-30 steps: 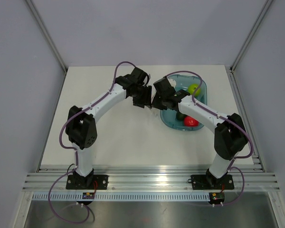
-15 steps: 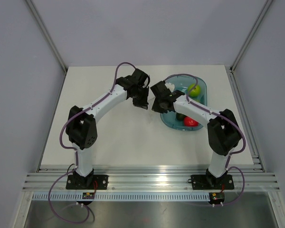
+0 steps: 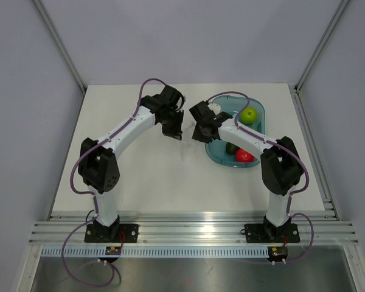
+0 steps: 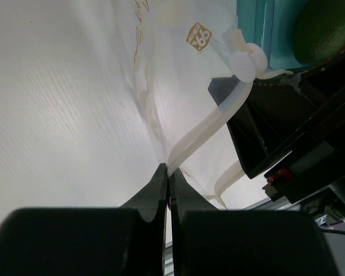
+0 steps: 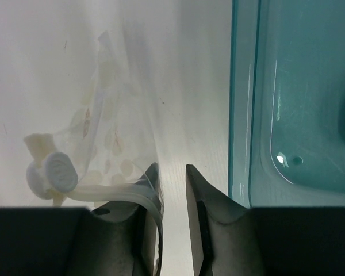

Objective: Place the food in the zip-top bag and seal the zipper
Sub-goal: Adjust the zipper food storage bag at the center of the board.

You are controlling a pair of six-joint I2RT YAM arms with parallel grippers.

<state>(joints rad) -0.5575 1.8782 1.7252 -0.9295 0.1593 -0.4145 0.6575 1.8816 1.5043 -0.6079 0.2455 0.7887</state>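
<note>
Top external view, from the left: the left gripper hangs over the far middle of the white table. The right gripper is just to its right, and the two are near but apart.

The left wrist view shows the left gripper's jaws pressed together on the lower end of the zipper. This white strip curves up and right to a round white tab. The clear zip-top bag hangs crumpled above the table from the left gripper's fingertips, between the two grippers. It bears a small orange-brown square emblem and faint pale script, both too small to read.

In the right wrist view the right gripper's jaws stand narrowly apart with bare table showing between them. The zipper ends at the left finger; whether it touches the finger I cannot tell.

Right of the bag, the rim of the teal tray lies just beside the right gripper. The food, dark green, sits in the tray's near part, outside the bag and well apart from both sets of fingertips. A lime-green apple sits at the tray's far end and a red item at its near right.

Open table stretches left and near of the grippers. The tray wall closes off the right.
</note>
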